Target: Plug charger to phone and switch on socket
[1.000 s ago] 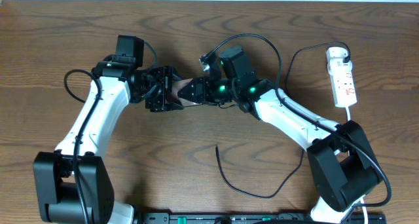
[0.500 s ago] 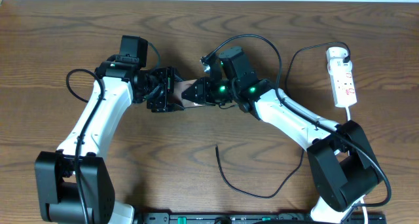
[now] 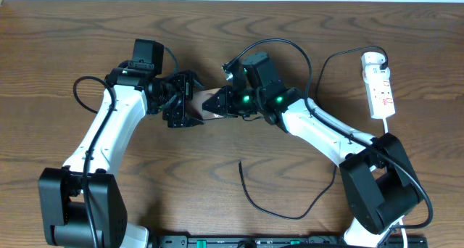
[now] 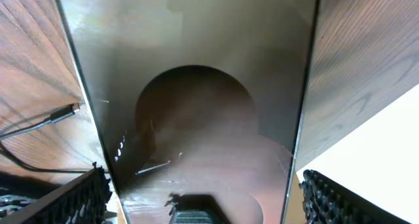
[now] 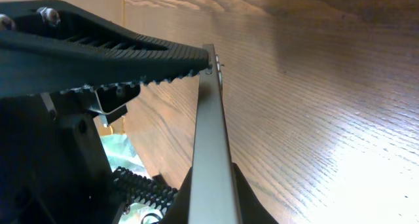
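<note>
The phone (image 3: 207, 101) is held off the table between both arms at centre. My right gripper (image 3: 225, 101) is shut on it, pinching its two faces; the right wrist view shows its thin edge (image 5: 211, 152) between the fingers. My left gripper (image 3: 181, 101) is open and straddles the phone's other end. In the left wrist view the glossy brown face (image 4: 196, 119) fills the frame, with a small gap to each finger. The charger cable (image 3: 319, 193) runs from a white adapter (image 3: 373, 59) in the socket (image 3: 381, 88) at the far right. Its free tip (image 3: 241, 163) lies on the table and also shows in the left wrist view (image 4: 65, 111).
The black charger cable loops across the table's right half in front of the right arm. The power strip's white cord (image 3: 395, 121) runs down toward the right arm's base. The table is brown wood (image 3: 181, 183).
My left gripper has opened wider. The right gripper and phone have barely moved. The cable and socket are unchanged.
</note>
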Controlling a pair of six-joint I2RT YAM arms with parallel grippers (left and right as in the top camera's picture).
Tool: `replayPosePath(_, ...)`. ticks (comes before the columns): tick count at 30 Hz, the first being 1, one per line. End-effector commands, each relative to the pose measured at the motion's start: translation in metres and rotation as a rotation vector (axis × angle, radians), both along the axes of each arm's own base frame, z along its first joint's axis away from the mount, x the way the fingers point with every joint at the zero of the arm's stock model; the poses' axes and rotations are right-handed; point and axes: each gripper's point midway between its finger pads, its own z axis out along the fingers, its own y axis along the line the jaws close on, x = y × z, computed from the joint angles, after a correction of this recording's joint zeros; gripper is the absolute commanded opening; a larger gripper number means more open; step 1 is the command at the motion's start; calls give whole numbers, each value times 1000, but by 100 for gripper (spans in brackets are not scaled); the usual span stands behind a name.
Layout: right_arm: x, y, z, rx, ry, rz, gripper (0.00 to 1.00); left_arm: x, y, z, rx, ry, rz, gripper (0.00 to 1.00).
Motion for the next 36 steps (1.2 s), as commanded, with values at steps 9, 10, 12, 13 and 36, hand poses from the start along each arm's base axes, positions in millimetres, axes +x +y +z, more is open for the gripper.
replayPosePath(9,12,-3,1,-4,-17,-30,1,4,-3,15,1,-78,-58,91)
replayPosePath(10,17,-7,0,-12,-24,-47,1,4,-5,16,-9,-90,-75,91)
replayPosePath(12,28,-17,-3,-39,-45,-89,1,7,-7,20,-23,-135,-116,91)
replayPosePath(13,34,-23,-5,-57,-52,-117,1,10,-10,23,-32,-178,-150,91)
replayPosePath(36,148,-122,95,512,325,-612,1,118,-9,130,49,-1083,-326,92)
